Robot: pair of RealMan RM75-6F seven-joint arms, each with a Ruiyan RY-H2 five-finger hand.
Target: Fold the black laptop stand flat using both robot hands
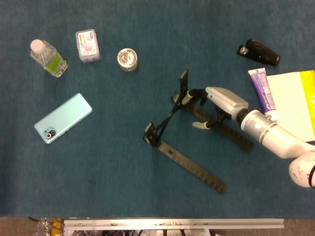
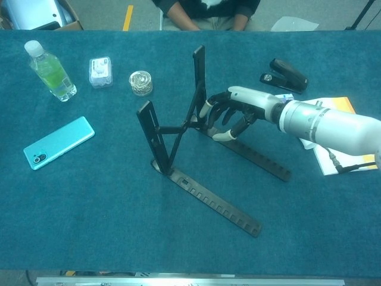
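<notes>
I see a matt black metal laptop stand [image 1: 187,129] on rough blue carpet-like cloth table cover [image 1: 98,167] — glossy turquoise smartphone [image 1: 63,118] nearby.

Laptop stand [image 2: 178,131] mid-table, right hand [image 2: 229,113] at its right upright, phone [image 2: 58,142] far left

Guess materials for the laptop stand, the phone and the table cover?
Laptop stand: matte black, thin rigid bars with notched rails; looks like painted metal, though hard plastic is possible.
Phone: smooth, glossy light-blue back with a faint sheen; glass or polished plastic, can't tell which.
Table cover: dark teal with a fuzzy, non-reflective nap; appears to be felt or short-pile carpet.
</notes>
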